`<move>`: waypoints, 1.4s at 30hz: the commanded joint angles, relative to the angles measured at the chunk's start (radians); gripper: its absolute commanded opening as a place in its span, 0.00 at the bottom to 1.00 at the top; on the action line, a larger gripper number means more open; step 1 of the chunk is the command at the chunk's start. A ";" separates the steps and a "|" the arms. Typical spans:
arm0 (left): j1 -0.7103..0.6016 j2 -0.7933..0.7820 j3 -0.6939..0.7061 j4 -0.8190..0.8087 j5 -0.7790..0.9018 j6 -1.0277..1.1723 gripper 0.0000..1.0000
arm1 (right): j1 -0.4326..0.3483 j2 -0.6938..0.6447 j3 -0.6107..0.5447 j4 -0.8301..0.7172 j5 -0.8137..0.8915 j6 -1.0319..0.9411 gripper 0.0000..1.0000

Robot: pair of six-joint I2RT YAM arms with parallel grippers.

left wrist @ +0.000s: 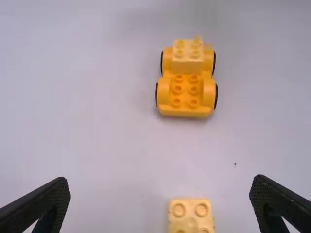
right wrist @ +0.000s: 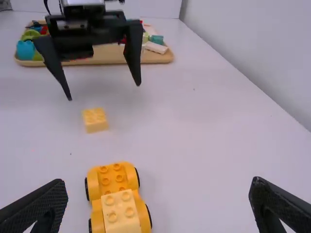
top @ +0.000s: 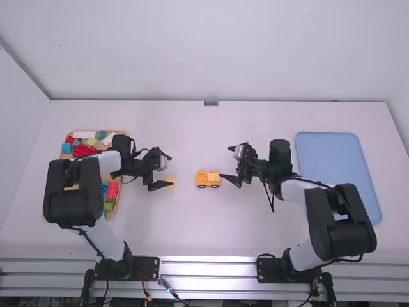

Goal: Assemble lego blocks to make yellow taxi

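"How many of each do we have?"

"We count one yellow car on the table, between the grippers, with four wheels and one pale yellow block seated on it. We see one loose yellow block on the table, near the left gripper."

"And our claws?"

"Both spread wide; we see nothing clasped in the left one or in the right gripper."

"What's hard for us to make out?"

"The left wrist view's lower edge cuts off the loose block, and the right one's cuts off the car. The left arm hides part of the wooden tray, so we can't count its mixed blocks. The car is probably clear of the right fingertips, but we can't be sure from above."
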 commanded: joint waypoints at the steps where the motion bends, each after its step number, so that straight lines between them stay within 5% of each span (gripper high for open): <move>1: 0.006 0.034 -0.044 0.030 0.034 -0.099 0.99 | 0.003 0.011 0.023 0.002 -0.001 -0.011 0.99; 11: 0.007 0.109 -0.103 0.192 -0.020 -0.153 1.00 | 0.002 0.011 0.023 0.002 -0.008 -0.011 0.99; 27: 0.056 0.188 -0.048 0.071 -0.043 0.046 0.77 | 0.002 0.011 0.024 0.005 -0.008 -0.008 0.99; 42: 0.051 0.189 -0.114 0.178 0.031 0.095 0.60 | 0.003 0.011 0.049 0.000 -0.011 0.019 0.99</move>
